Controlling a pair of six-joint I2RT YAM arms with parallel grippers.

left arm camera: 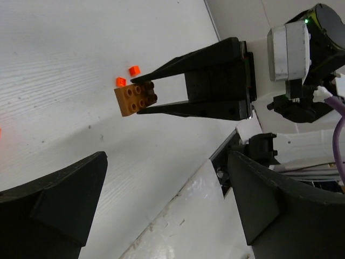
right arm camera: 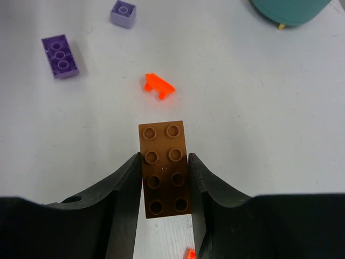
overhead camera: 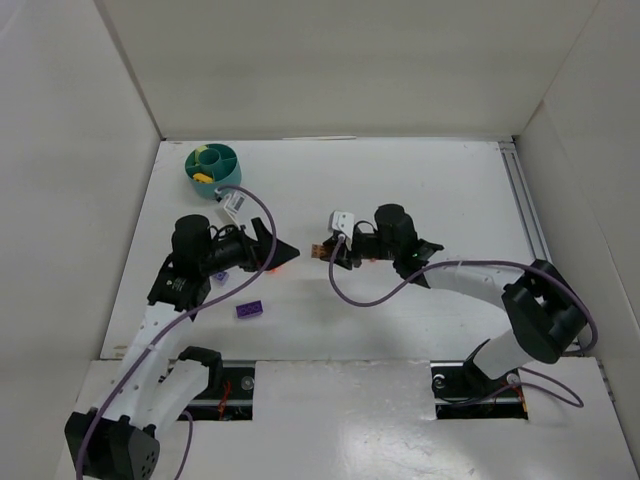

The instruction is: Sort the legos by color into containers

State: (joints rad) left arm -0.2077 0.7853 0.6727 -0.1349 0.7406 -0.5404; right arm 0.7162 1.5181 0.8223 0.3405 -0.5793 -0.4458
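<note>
**Held item:** orange-brown plastic brick, two studs by four (right arm camera: 161,141), studs facing the wrist camera. It is clamped across its narrow width by the right gripper (right arm camera: 164,162). The rear half sits between the jaws and the front half juts past the tips, probably so another gripper can take it.

**Left gripper** (left arm camera: 167,155): jaws spread wide with nothing between them, aimed at the jutting brick, near it but not touching. This looks like a hand-over being set up.

**Destination:** round teal plastic tub with divider walls (overhead camera: 212,170), well ahead and to the right of the right gripper's tips. It stands on the left arm's side, which would explain the transfer. A yellow piece and a pale green one show inside, but which compartments they occupy cannot be told.

**Unsorted, on the white tabletop** (right arm camera: 259,108):
- a small bright red-orange piece (right arm camera: 158,86), just ahead of the held brick
- a purple one-by-three brick (right arm camera: 60,55), ahead and to the left
- a lavender single-stud brick (right arm camera: 123,13), farther ahead
</note>
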